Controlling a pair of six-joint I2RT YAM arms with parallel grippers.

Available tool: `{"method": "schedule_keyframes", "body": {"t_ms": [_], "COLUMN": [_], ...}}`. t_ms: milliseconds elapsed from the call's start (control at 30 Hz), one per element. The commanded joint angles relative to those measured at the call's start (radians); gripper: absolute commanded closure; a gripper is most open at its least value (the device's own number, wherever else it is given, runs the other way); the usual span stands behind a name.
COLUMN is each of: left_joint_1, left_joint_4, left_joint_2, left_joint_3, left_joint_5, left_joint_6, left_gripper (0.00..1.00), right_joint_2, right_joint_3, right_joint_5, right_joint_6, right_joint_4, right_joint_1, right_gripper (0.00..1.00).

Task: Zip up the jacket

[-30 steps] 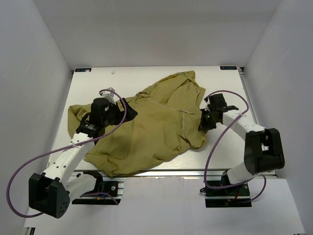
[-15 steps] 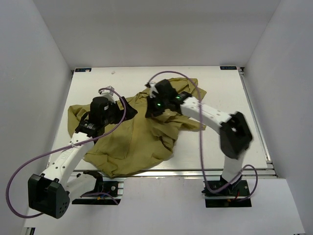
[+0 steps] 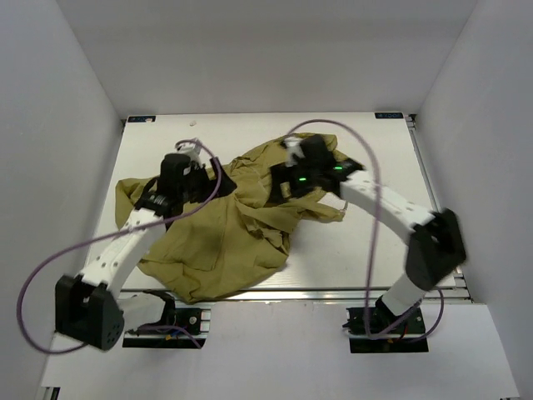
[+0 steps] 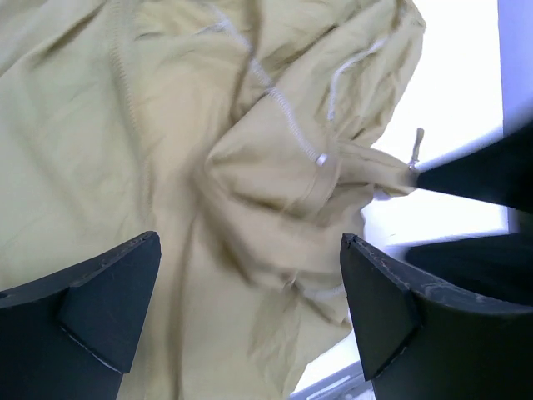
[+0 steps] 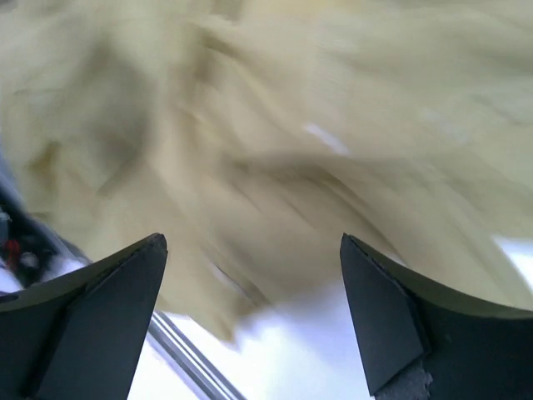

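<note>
The olive jacket lies crumpled across the middle of the white table, its right side folded back over itself. My left gripper hovers open over the jacket's upper left part. In the left wrist view the left gripper is wide open above wrinkled fabric, and the light zipper runs diagonally ahead of it. My right gripper is over the folded middle of the jacket. The right wrist view is blurred: the right gripper is open, nothing between its fingers, with fabric beyond.
Bare white table shows to the right of the jacket and along the back. A metal rail runs along the near edge. White walls close in the sides and back. Purple cables loop from both arms.
My right gripper, shut on the jacket's right edge, swept left and folded that side over the middle, then opened and let go. The left arm shifted slightly toward the back.
</note>
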Motion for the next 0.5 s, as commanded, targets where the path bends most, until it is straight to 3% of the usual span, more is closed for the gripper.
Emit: {"method": "schedule_keyframes", "body": {"t_ms": [0, 100, 200, 267, 467], "left_joint_1": [-0.037, -0.102, -0.155, -0.161, -0.166], "left_joint_4": [0.087, 0.1, 0.09, 0.106, -0.199], "left_joint_2": [0.14, 0.347, 0.524, 0.585, 0.892], "left_joint_3": [0.114, 0.283, 0.429, 0.493, 0.812], "left_joint_5": [0.124, 0.22, 0.349, 0.382, 0.463], "left_joint_6": [0.099, 0.23, 0.48, 0.528, 0.743], "left_gripper": [0.02, 0.02, 0.02, 0.02, 0.02], "right_joint_2": [-0.212, -0.297, -0.301, -0.263, -0.147], "right_joint_3": [-0.229, -0.381, -0.47, -0.471, -0.452], "right_joint_5": [-0.007, 0.014, 0.05, 0.068, 0.18], "right_joint_6": [-0.099, -0.153, -0.27, -0.283, -0.392], "right_joint_4": [0.015, 0.014, 0.101, 0.14, 0.224], "right_joint_1": [-0.146, -0.261, -0.282, -0.28, -0.282], "right_gripper": [0.11, 0.11, 0.11, 0.11, 0.11]}}
